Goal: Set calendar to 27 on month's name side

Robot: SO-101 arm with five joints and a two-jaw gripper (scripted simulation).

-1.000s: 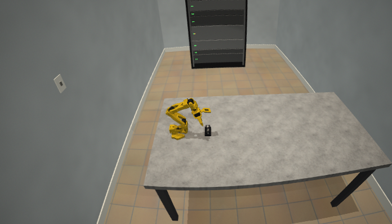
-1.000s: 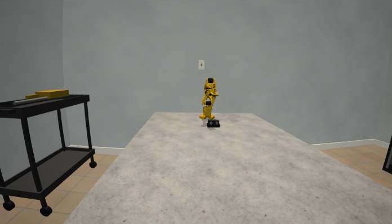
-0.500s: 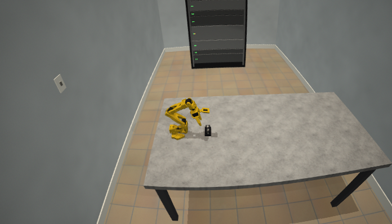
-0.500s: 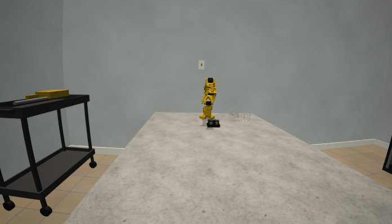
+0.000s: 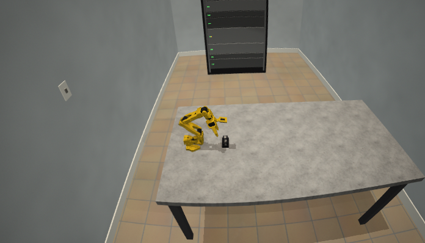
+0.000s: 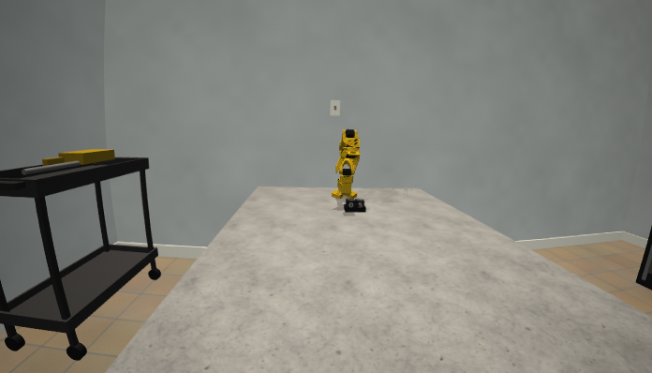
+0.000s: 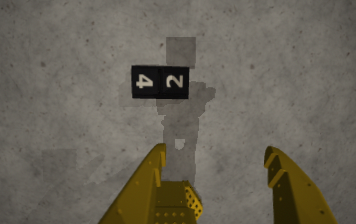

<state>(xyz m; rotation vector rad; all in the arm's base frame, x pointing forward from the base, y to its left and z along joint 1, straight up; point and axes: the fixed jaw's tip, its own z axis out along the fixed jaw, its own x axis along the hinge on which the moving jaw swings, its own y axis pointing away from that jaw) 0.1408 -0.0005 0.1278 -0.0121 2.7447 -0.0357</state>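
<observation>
Wrist view: cubes side by side, tops 4 and 2
Front: looks like 05
Place: on the table
Gripper: partly open, holding nothing, above the table, near the cubes

Two small black cubes with pale digits are seen side by side in a low black tray, by which they are held in one compact block on the grey table. In the exterior view, 0 is shown on the left cube and 5 on the right, both upright, so 05 is read there rather than 27. On the upward faces, 4 and 2 are shown, turned sideways in the wrist view. Any month's name is too small to be made out.
</observation>
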